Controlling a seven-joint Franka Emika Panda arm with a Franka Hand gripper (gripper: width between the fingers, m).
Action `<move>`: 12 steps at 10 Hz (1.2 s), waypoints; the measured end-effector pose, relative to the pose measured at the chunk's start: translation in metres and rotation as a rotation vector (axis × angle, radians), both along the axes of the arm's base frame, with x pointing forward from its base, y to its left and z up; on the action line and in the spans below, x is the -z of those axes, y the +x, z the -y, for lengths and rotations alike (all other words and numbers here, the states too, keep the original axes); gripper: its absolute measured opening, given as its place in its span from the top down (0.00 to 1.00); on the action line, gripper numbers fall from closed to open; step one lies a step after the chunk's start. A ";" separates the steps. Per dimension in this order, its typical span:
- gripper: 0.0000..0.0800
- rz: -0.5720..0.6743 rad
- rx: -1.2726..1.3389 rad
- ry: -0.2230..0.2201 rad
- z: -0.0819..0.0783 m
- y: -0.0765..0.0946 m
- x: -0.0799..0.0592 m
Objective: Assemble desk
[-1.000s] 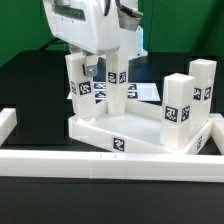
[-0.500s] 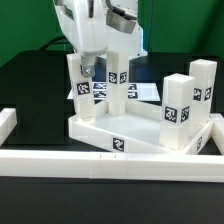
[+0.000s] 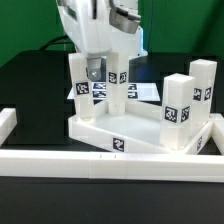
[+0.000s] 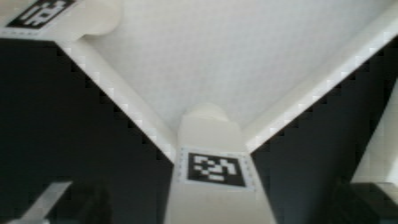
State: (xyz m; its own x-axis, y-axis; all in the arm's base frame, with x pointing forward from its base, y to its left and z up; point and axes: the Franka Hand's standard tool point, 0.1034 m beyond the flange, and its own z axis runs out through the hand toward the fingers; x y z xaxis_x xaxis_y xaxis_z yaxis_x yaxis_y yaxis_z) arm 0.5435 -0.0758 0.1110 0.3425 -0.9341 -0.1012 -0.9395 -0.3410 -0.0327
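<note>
The exterior view shows the gripper (image 3: 93,68) at 11 o'clock above the panel (image 3: 140,135), letting go of a leg; the wrist view shows two tagged legs (image 4: 215,150).

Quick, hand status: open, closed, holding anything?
Hand: over the far leg of the desk panel; fingers opening, letting go of the leg.

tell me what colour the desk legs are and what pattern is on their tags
White legs with black-and-white square tags; clearest in the exterior view.
</note>
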 end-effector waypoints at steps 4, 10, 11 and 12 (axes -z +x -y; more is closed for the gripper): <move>0.19 0.046 -0.328 -0.008 0.001 0.002 0.002; 0.19 0.075 -0.964 -0.069 0.012 0.000 0.005; 0.19 0.081 -1.052 -0.069 0.013 0.000 0.004; 0.19 0.086 -1.116 -0.069 0.013 0.001 0.004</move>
State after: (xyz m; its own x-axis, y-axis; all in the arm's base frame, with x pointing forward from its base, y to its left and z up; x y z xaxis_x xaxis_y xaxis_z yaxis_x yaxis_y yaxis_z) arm 0.5443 -0.0886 0.1074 0.9947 -0.1026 0.0030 -0.1024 -0.9942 -0.0314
